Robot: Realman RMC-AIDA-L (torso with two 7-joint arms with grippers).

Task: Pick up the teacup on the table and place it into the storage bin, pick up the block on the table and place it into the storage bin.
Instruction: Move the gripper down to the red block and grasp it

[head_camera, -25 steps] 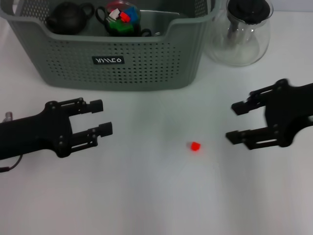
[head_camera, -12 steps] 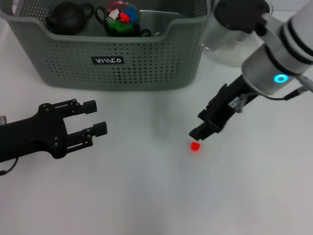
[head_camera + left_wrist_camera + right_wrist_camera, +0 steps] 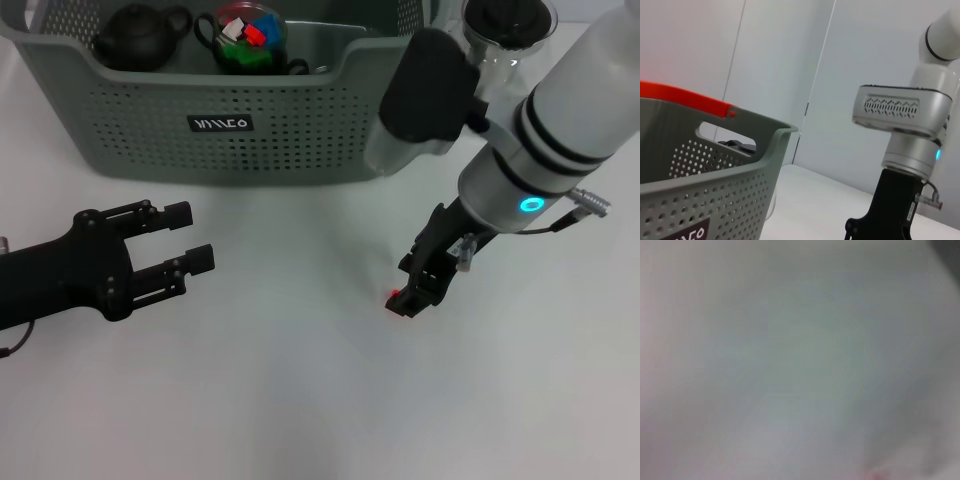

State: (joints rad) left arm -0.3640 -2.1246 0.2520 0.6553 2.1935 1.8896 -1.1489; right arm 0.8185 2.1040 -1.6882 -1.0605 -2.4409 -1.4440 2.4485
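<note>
The left gripper [image 3: 195,238] is held low over the table [image 3: 300,400] with its fingers spread wide and nothing between them; it is judged to be parked clear of the work. Beyond it stands the storage bin [image 3: 230,125], where a teacup [image 3: 245,35] filled with coloured pieces is seen beside a dark teapot [image 3: 140,35], so the cup half of the task appears done. To the right, the right gripper [image 3: 408,297] is pointed steeply down at the table, and a sliver of the red block [image 3: 396,294] is seen right at its tip, well in front of the bin. Whether its fingers are apart or closed on the block cannot be told, since the arm hides them from the head view. Behind that arm a glass carafe [image 3: 505,30] is partly covered. The left wrist view alone shows the bin's handle slot and the right arm's upright pose; the right wrist view gives only a blurred pale surface, possibly the table seen very close.
</note>
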